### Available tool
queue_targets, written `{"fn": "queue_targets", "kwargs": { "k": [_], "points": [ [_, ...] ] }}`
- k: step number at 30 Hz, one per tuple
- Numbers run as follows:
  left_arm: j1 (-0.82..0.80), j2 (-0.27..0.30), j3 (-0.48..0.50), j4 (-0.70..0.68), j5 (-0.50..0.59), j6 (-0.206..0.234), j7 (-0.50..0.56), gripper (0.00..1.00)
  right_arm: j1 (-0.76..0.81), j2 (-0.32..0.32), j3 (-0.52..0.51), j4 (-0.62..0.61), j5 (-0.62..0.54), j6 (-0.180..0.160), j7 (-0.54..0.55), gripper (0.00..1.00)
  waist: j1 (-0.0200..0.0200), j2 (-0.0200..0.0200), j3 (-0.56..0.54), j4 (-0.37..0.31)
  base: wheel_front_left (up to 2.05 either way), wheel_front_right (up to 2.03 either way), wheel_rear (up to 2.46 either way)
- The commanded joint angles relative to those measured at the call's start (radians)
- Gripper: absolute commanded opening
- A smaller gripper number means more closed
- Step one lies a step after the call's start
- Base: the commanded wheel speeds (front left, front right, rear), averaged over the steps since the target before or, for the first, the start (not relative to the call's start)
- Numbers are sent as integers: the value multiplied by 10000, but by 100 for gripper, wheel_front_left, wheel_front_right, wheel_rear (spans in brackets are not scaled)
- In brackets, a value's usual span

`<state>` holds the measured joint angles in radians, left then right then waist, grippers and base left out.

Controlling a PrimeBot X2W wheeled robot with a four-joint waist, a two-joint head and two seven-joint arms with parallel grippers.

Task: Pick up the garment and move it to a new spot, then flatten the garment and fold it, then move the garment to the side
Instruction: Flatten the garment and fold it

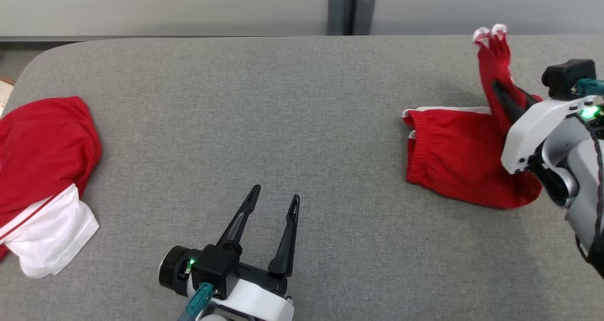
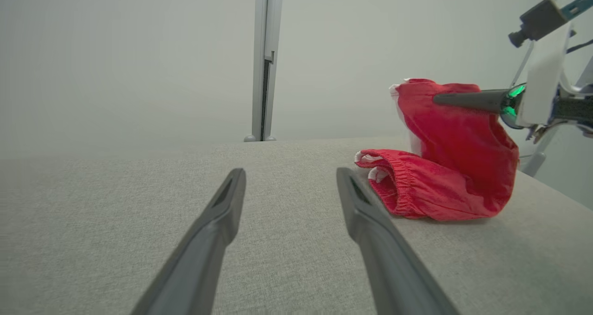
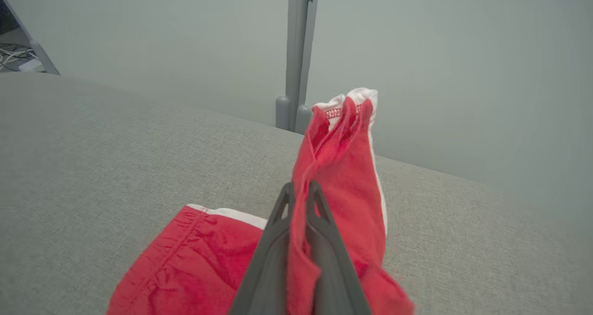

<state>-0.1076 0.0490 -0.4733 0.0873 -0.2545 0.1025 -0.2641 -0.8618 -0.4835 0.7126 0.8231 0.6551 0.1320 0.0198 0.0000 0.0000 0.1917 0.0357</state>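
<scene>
From my head, the garment (image 1: pixel 453 165), a pair of red shorts with white trim, lies on the right side of the grey table (image 1: pixel 302 122). Its gathered waistband faces the middle of the table. My right claw (image 1: pixel 498 88) is clenched on a fold of it, and one leg stands up from that pinch, its white hem topmost. My left claw (image 1: pixel 276 193) hangs released at the near edge, fingers spread, well apart from the shorts. A second red-and-white piece of clothing (image 1: pixel 42 170) lies bunched at the far left (not in either claw).

From my left wrist, my two spread fingers (image 2: pixel 217 222) have only bare cloth-covered table between them. The shorts (image 2: pixel 444 185) sit to the upper right, the waistband opening turned toward me, with my right claw's dark tip (image 2: pixel 440 98) reaching into the raised part from the right.

From my right wrist, my fingers (image 3: pixel 273 241) press together with red fabric pinched between them. The lifted leg (image 3: pixel 343 166) rises beyond the tips, and the rest rests flat on the table at lower left.
</scene>
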Motion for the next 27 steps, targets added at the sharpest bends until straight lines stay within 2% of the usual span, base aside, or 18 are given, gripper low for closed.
{"fn": "queue_targets", "kwargs": {
  "k": [1,9,11,12,14,16,18,22,27],
  "points": [
    [56,31,39,4,-44,-8,-4,100,214,119,-128,-186,-128,-24,39,0,0,0,-33,122,0,0,0],
    [167,31,-16,48,-195,-3,-2,100,1371,1218,-885,-1180,-559,-24,538,0,0,0,43,360,0,0,0],
    [118,33,-79,73,-234,-14,-4,100,1595,1476,-1079,-1363,-637,-24,660,6,0,0,69,378,0,0,0],
    [88,34,-99,91,-266,-10,-4,100,1704,1606,-1160,-1477,-679,-23,693,33,0,0,71,376,0,0,0],
    [53,33,-121,124,-297,6,-4,100,1939,1907,-1432,-1805,-522,-23,635,100,0,0,58,357,0,0,0],
    [66,33,-110,160,-320,27,-2,100,2245,2105,-1582,-2363,-114,-21,647,100,0,0,7,316,0,0,0],
    [102,30,-97,189,-332,41,-4,100,2499,2003,-1870,-3067,375,-24,535,100,0,0,-61,258,0,0,0],
    [251,33,-47,214,-358,75,-2,100,3123,1240,-2725,-3953,470,-23,328,100,0,0,-249,77,0,0,0],
    [376,29,86,94,-288,105,-4,100,4128,196,-3759,-4464,-373,-20,-312,100,0,0,-489,-129,0,0,0]
  ]
}}
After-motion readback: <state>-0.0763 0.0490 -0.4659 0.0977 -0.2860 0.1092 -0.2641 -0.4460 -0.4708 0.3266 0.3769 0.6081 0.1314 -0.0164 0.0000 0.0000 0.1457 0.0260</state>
